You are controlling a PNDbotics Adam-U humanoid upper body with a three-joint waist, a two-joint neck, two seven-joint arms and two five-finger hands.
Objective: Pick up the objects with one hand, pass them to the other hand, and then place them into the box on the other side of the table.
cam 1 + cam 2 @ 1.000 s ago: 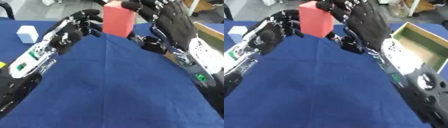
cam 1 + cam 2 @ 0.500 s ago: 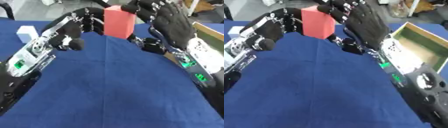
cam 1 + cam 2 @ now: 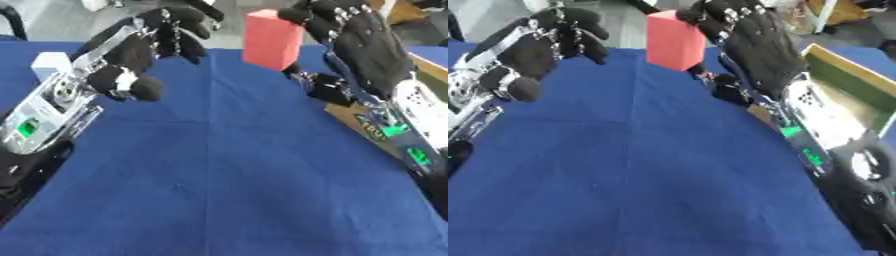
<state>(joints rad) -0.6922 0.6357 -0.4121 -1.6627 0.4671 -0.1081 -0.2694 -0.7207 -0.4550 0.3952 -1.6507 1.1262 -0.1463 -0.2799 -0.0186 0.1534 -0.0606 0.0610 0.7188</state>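
We see a red block held up above the far part of the bench, which is covered in a blue cloth. Our right robot hand has its dark fingers curled over the block's top and right side, pinching it. Our left robot hand hangs apart from the block on its left, holding nothing, its fingers loosely bent and pointing roughly level. A small white box sits on the cloth at the far left. An open box with a green inside lies at the right edge.
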